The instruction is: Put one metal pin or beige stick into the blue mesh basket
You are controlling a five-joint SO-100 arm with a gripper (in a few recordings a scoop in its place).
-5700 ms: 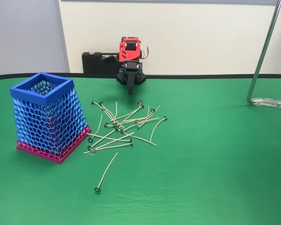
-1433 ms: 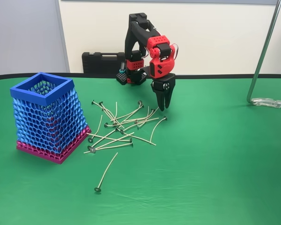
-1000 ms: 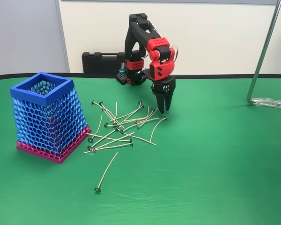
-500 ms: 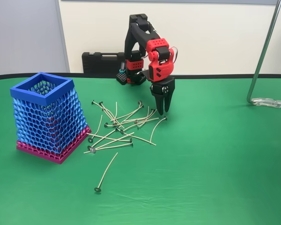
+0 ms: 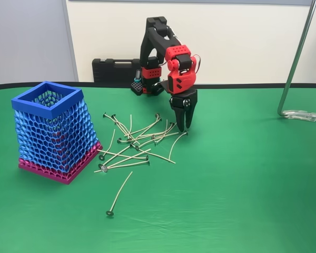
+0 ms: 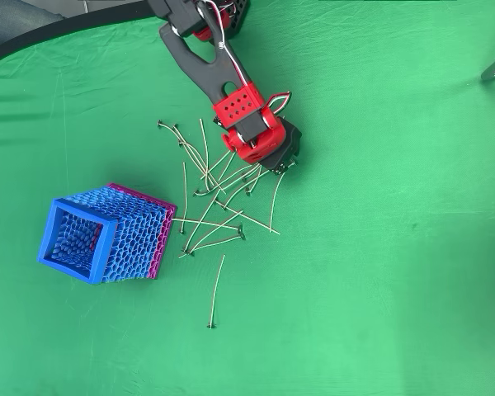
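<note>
the hand [image 5: 182,128] points straight down, its fingers a narrow gap apart and gripping nothing, just above the far right edge of the stick pile, probably to pinch one stick [image 5: 175,144] free. the sticks are thin, pale, gently curved and dark-headed, mid-counter [image 5: 253,184]; the blue mesh basket [image 5: 52,132] stands near the left edge.
</note>
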